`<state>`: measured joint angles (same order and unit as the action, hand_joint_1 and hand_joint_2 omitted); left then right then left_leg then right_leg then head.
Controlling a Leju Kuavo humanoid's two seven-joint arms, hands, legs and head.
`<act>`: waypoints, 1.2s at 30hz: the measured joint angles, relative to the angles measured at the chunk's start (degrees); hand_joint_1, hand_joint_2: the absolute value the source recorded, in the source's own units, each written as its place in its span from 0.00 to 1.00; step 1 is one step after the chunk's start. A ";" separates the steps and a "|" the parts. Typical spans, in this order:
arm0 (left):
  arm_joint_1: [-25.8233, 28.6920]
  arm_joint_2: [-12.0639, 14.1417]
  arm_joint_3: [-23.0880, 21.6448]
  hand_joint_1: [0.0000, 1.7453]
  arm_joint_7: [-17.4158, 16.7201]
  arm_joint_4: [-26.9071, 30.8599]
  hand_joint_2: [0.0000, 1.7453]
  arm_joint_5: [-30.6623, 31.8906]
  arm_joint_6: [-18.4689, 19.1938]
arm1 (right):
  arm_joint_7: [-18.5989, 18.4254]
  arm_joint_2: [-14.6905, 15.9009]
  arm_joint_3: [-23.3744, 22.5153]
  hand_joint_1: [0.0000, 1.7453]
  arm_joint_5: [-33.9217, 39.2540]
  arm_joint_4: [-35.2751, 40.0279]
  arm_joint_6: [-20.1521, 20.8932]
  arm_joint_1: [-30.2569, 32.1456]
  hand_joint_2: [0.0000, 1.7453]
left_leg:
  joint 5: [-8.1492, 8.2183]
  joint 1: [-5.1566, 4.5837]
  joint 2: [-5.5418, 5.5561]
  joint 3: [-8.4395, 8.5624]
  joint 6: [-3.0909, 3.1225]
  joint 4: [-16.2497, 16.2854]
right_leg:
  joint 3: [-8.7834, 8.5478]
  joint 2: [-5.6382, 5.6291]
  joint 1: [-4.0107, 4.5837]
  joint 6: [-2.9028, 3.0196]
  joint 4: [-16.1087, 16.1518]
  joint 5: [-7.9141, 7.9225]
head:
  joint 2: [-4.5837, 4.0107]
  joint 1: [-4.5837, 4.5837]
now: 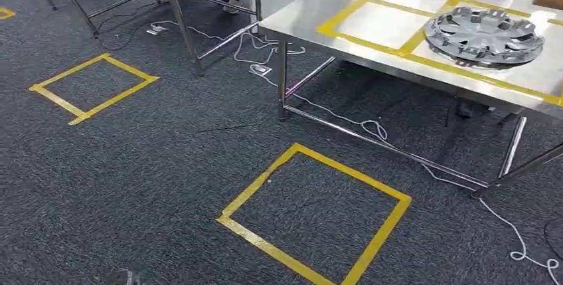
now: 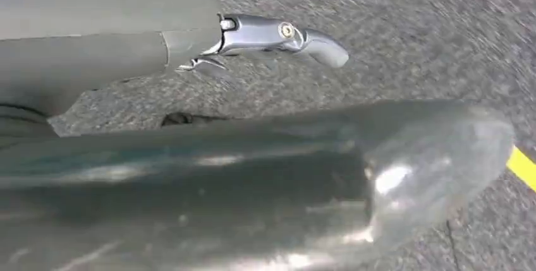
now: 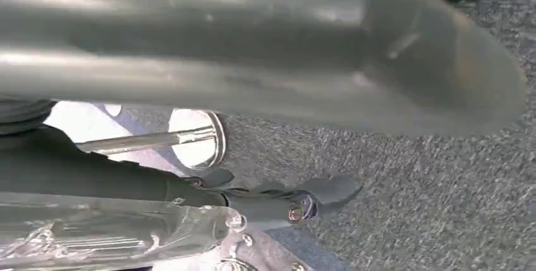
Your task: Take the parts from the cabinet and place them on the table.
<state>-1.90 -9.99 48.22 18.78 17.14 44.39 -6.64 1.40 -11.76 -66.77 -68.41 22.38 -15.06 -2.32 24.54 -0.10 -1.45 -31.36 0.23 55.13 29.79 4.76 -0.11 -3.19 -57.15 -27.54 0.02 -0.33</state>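
Carpet (image 1: 166, 165), dark and speckled, lies nearest in the head view, and on it a yellow tape square (image 1: 315, 212) sits just in front of the bench; I judge it a standing mark, put there so the robot stops within reach of the bench edge. A second tape square (image 1: 93, 87) lies further off to the left, well apart from the first. A white cable (image 1: 372, 129) trails over the floor between the bench legs.

Both arms appear to hang down, since each wrist view looks at carpet. The left hand (image 2: 272, 37) shows a thick grey thumb and a darker finger reaching out straight; its fingers (image 2: 325, 50) are apart and touch nothing, so it carries no part. The right hand (image 3: 278, 204) looks much the same, its fingers (image 3: 332, 189) stretched out over the carpet with nothing between them. A shiny metal disc on a rod (image 3: 196, 138) and some crinkled clear wrapping (image 3: 114, 236) show beside that hand; whether they touch it I cannot tell.

Further away to the right stands the steel bench (image 1: 312, 16), marked with yellow tape boxes. One part, a silver wheel cover (image 1: 488, 32), lies flat inside the right-hand box, which I take to be its set place. The left-hand tape box (image 1: 378, 22) on the bench holds nothing. With both hands free, the robot seems between deliveries.
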 joint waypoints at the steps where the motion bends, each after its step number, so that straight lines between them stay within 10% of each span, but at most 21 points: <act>1: -0.07 0.02 0.04 0.00 -0.02 0.00 0.00 0.00 -0.02 | 0.02 0.02 0.04 0.00 0.00 -0.11 -0.04 0.04 0.00 | -0.10 0.07 0.46 -0.10 0.32 0.00 | 1.12 -2.37 -0.10 -0.12 -2.68 -1.96 | 0.00 -0.15; 3: -0.23 0.02 0.09 0.00 -0.02 0.00 0.00 0.00 -0.02 | 0.04 0.04 0.11 0.00 0.00 -0.61 -0.07 0.12 0.00 | -0.22 0.05 1.79 -0.38 0.62 0.03 | 5.66 -4.29 -0.16 -0.25 -12.86 -6.88 | 0.00 -0.35; 5: -0.09 0.02 0.11 0.00 -0.02 0.00 0.00 0.00 -0.02 | 0.02 0.09 0.11 0.00 0.02 -0.83 -0.07 0.34 0.00 | -0.27 0.01 3.32 -0.41 0.65 0.08 | 8.68 -4.64 -0.11 -0.29 -18.89 -8.36 | 0.00 -0.31; 8: -0.04 0.00 0.13 0.00 -0.02 0.00 0.00 0.00 -0.02 | 0.06 0.24 0.17 0.00 -0.02 -1.00 -0.09 0.32 0.00 | -0.40 0.17 5.91 -0.28 0.34 0.20 | 3.66 -5.52 -0.51 -0.12 -7.62 -1.13 | 0.00 -0.30; 10: -0.12 0.04 0.15 0.00 -0.02 0.00 0.00 0.00 -0.11 | 0.26 0.28 0.33 0.00 -0.35 -1.40 -0.17 0.31 0.00 | -0.45 -0.11 7.29 -0.59 -0.35 0.46 | 0.41 -11.43 -1.38 -0.39 -0.30 0.40 | 0.00 -0.39; 14: 0.71 0.04 0.52 0.00 -0.20 0.00 0.00 0.04 -0.39 | 0.31 0.39 0.48 0.00 -1.14 -2.07 -0.52 0.28 0.00 | -1.35 0.51 10.00 -1.63 -1.88 0.23 | 0.29 -9.05 -1.03 0.77 -0.02 0.66 | 0.00 -0.26; 17: 0.74 -0.09 1.33 0.00 -0.42 0.18 0.00 0.00 -0.90 | 0.15 0.66 0.55 0.00 -1.57 -2.38 -0.55 0.24 0.00 | 3.36 0.15 3.51 -4.94 -2.38 6.96 | 0.18 -6.35 -0.97 1.89 0.37 0.94 | 0.00 0.39; 20: 0.80 -0.24 2.08 0.00 -0.37 0.90 0.00 0.02 -0.85 | -0.07 1.18 0.57 0.00 -2.82 -2.89 -0.55 0.32 0.00 | 7.98 0.22 2.38 -10.56 -2.62 19.06 | 0.23 -3.24 -0.60 2.11 0.37 0.79 | 0.00 0.35; 23: 1.25 -0.31 2.93 0.00 -0.28 1.68 0.00 0.02 -0.65 | -0.07 1.38 0.96 0.00 -3.39 -3.34 -0.57 -0.06 0.00 | 2.61 0.17 1.68 -5.92 -2.23 10.94 | 0.00 -1.04 -0.47 2.01 0.37 0.66 | 0.00 0.35; 25: 1.19 -0.35 3.21 0.00 -0.17 2.16 0.00 0.04 -0.63 | -0.04 1.51 1.16 0.00 -3.47 -3.54 -0.57 -0.23 0.00 | 0.03 -0.27 -3.93 -0.63 -1.70 2.12 | -0.31 0.09 -0.09 1.55 0.33 0.36 | 0.00 0.42; 29: 1.31 -0.46 3.83 0.00 -0.09 2.49 0.00 0.13 -0.46 | -0.02 1.81 1.49 0.00 -3.54 -3.85 -0.63 -0.52 0.00 | 0.25 -0.74 -1.71 -0.90 -0.46 0.87 | -0.75 2.86 0.24 0.60 0.27 -0.10 | 0.00 0.09; 30: 1.45 -0.46 3.98 0.00 -0.09 2.56 0.00 0.13 -0.46 | -0.02 1.85 1.60 0.00 -3.56 -3.85 -0.63 -0.58 0.00 | -0.06 -0.31 -1.04 -0.78 0.01 0.64 | -0.46 2.29 0.00 0.08 0.05 -0.62 | 0.00 0.07; 32: 1.48 -0.48 4.17 0.00 -0.04 2.82 0.00 0.13 -0.46 | 0.00 2.01 1.77 0.00 -3.56 -4.09 -0.63 -0.51 0.00 | -0.15 -0.23 0.09 -0.90 0.61 0.64 | 1.60 -3.01 -0.15 -0.20 -5.51 -4.28 | 0.00 -0.26; 34: 1.34 -0.52 4.24 0.00 -0.02 2.89 0.00 0.13 -0.44 | -0.02 2.07 1.77 0.00 -3.56 -4.30 -0.63 -0.30 0.00 | -0.21 -0.27 1.80 -1.09 0.82 0.65 | 6.47 -4.54 -0.15 -0.34 -15.97 -8.85 | 0.00 -0.33; 36: 1.50 -0.55 4.28 0.00 -0.02 2.89 0.00 0.13 -0.31 | -0.06 2.16 1.77 0.00 -3.56 -4.39 -0.64 -0.13 0.00 | -0.28 -0.27 3.46 -1.04 0.81 0.68 | 8.20 -4.69 -0.14 -0.36 -18.81 -8.63 | 0.00 -0.30</act>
<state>-0.40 -10.54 52.50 18.75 20.02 44.52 -6.95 1.33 -9.60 -65.00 -71.97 17.99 -15.69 -2.46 24.26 -0.37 2.01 -32.40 1.04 55.82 37.99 0.07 -0.25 -3.55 -75.96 -36.17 0.02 -0.63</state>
